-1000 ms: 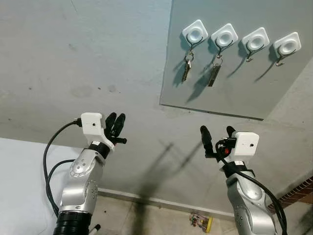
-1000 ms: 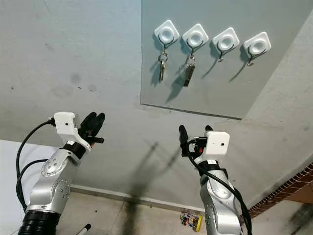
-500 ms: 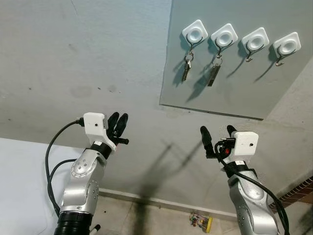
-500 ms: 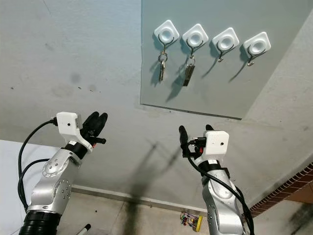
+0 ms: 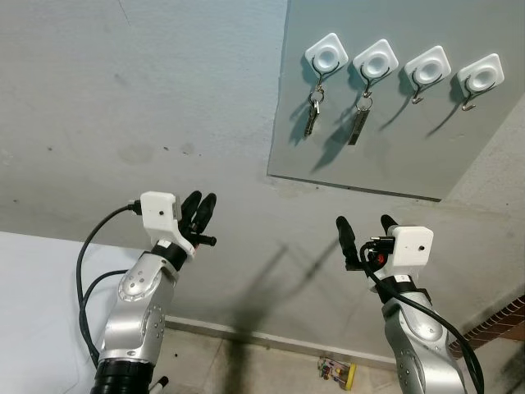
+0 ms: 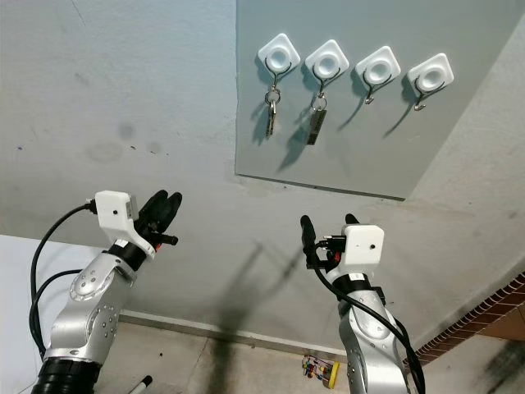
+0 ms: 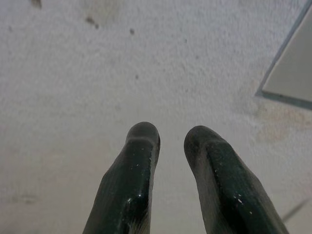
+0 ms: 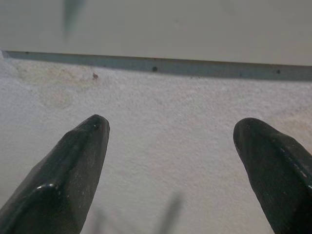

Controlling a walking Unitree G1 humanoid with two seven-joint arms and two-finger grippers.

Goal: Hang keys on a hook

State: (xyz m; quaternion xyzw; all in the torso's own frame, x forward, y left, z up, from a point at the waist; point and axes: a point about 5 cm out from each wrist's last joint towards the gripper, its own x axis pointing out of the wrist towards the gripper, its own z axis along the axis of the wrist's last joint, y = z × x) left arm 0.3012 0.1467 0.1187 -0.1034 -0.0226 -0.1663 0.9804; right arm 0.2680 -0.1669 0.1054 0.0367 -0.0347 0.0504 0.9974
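A grey panel [image 5: 385, 156] on the wall carries a row of white hooks. A bunch of keys [image 5: 312, 115] hangs from the leftmost hook [image 5: 326, 55]. A dark key tag [image 5: 358, 125] hangs from the second hook [image 5: 376, 60]. The third hook [image 5: 427, 65] and the fourth hook [image 5: 481, 75] are bare. My left gripper [image 5: 198, 205] is raised toward the wall, below and left of the panel, shut and holding nothing [image 7: 168, 134]. My right gripper [image 5: 363, 223] is up below the panel's lower edge, open and holding nothing [image 8: 170, 126].
The rough grey wall stands close in front of both arms. A white surface [image 5: 33, 312] lies at the lower left. On the floor by the skirting lies a small colourful object [image 5: 338, 371]. Brickwork [image 5: 500, 324] shows at the lower right.
Both arms have sunk slightly. The left gripper has drifted a little right and down. The keys and hooks are as before.
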